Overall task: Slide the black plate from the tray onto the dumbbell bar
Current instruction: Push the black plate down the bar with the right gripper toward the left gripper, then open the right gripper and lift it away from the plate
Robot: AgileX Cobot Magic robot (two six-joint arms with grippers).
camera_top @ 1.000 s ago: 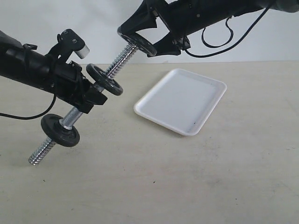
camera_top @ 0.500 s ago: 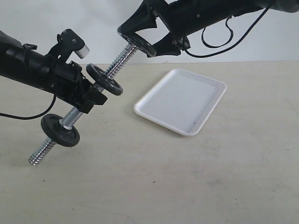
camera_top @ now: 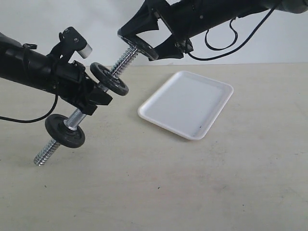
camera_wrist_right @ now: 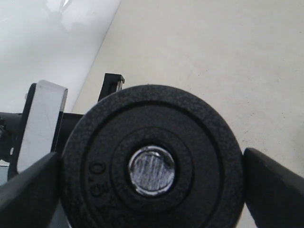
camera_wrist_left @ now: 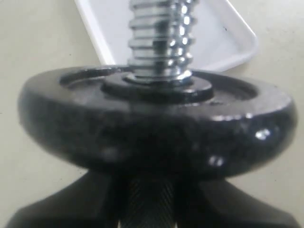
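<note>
The dumbbell bar [camera_top: 77, 118] slants up to the right, and my left gripper [camera_top: 92, 102] is shut on its knurled middle [camera_wrist_left: 147, 205]. It carries two black discs, a lower one [camera_top: 65, 131] and an upper one [camera_top: 109, 79], which fills the left wrist view [camera_wrist_left: 156, 123]. At the bar's upper threaded end, my right gripper [camera_top: 144, 44] is shut on the black plate [camera_top: 137, 42]. In the right wrist view the plate [camera_wrist_right: 95, 142] sits between the fingers [camera_wrist_right: 275, 190], and the bar's chrome tip [camera_wrist_right: 152, 170] shows inside its hole. The white tray [camera_top: 185, 103] holds nothing.
The tray lies on the beige table [camera_top: 192, 192], to the right of the left arm; its corner [camera_wrist_left: 228, 42] shows beyond the threaded rod [camera_wrist_left: 159, 38]. Black cables [camera_top: 226, 41] hang from the right arm. A pale wall stands behind.
The left arm has raised the bar slightly and shifted it to the right. The right gripper has moved the plate a little to the left, against the bar's upper end.
</note>
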